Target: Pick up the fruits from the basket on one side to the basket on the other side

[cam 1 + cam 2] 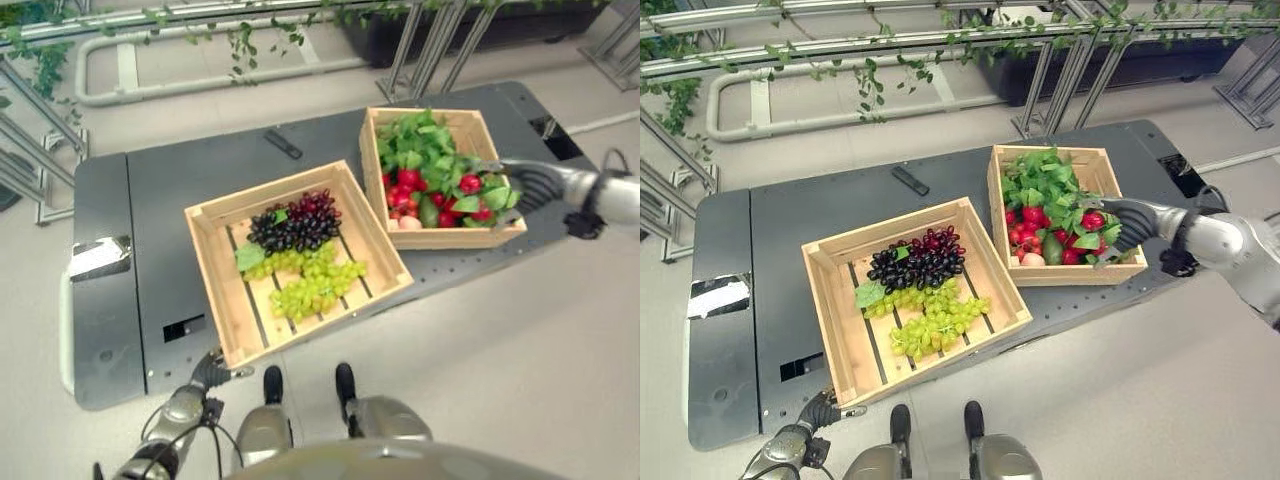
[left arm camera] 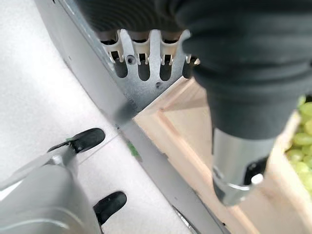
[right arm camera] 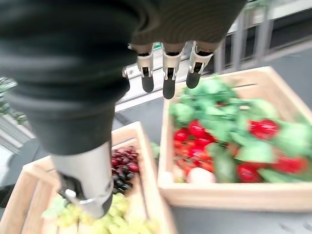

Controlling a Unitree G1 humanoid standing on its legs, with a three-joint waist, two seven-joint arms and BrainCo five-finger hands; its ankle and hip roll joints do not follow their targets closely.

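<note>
A dark counter point(image 1: 780, 230) fills the middle of the frame and carries two wooden crates side by side. The left crate point(image 1: 835, 350), turned at an angle in the centre, holds dark grapes point(image 1: 915, 262) toward its upper half and green grapes point(image 1: 935, 325) below them, with a leaf point(image 1: 868, 294) at their left edge. The right crate point(image 1: 1080, 272), at the upper right of centre, is packed with red fruit point(image 1: 1035, 220) under a heap of green leaves point(image 1: 1040, 180), with a pale fruit point(image 1: 1033, 260) and a green fruit point(image 1: 1052, 248) near its front wall.

The right hand point(image 1: 1128, 222) comes in from the right edge and sits at the right crate's lower right corner, over the leaves and red fruit there. In the right wrist view its fingers point(image 3: 168, 73) hang straight and spread above the crate, apart from the fruit, with nothing held.

The left hand point(image 1: 207, 372) shows at the lower left, at the counter's front edge just beside the left crate's near corner. In the left wrist view its fingers point(image 2: 141, 53) are straight over the bare counter, holding nothing, with the green grapes off at the far side of the crate wall.

A small dark bar point(image 1: 908, 180) lies on the counter above the left crate.
</note>
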